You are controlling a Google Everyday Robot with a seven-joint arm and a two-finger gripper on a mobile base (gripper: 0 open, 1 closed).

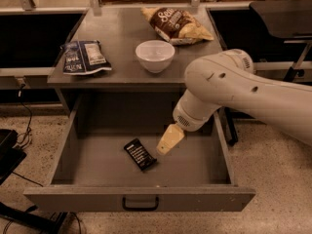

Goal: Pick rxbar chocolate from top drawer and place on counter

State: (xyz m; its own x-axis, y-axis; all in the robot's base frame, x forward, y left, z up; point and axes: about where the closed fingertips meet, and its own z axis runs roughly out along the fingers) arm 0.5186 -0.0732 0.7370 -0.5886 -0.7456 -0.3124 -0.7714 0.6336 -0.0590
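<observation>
The rxbar chocolate [140, 154] lies flat on the floor of the top drawer [97, 162], just left of the empty hand [170, 140], whose opening cannot be told; being so thin, it may skid aside under a slanted approach and never reach the table [122, 28] beyond.

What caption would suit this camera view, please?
End effector poised beside the rxbar chocolate in the open top drawer.
</observation>
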